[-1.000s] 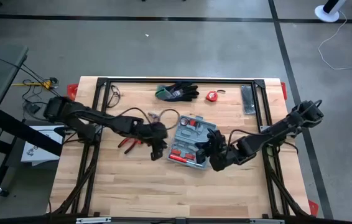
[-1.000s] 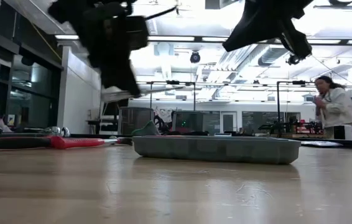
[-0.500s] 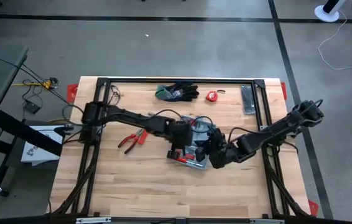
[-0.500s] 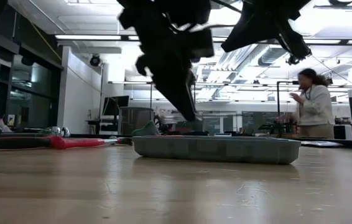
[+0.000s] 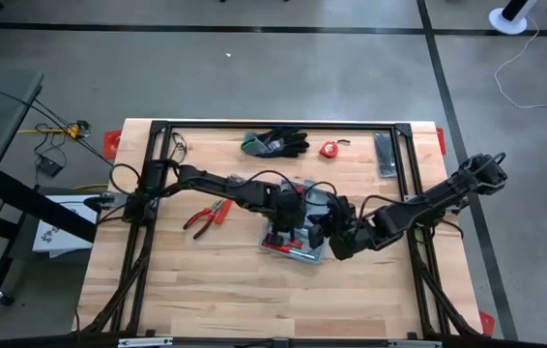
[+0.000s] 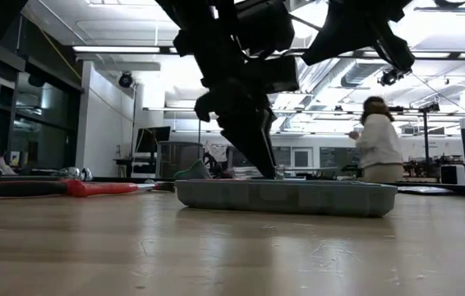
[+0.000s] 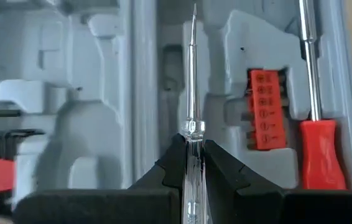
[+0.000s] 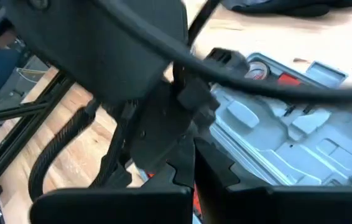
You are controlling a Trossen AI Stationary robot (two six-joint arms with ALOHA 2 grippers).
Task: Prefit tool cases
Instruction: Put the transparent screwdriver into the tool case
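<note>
While the left gripper [image 7: 193,163] pinches a clear-handled screwdriver [image 7: 192,81] over the open tool case [image 5: 295,224], the right gripper [image 5: 332,242] hovers beside it, clamped empty.

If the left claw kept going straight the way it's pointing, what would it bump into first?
Probably the open tool case: the left gripper, shut on a clear-handled screwdriver, points down at its moulded recesses, so the screwdriver's tip would likely touch first. Depth is uncertain.
</note>
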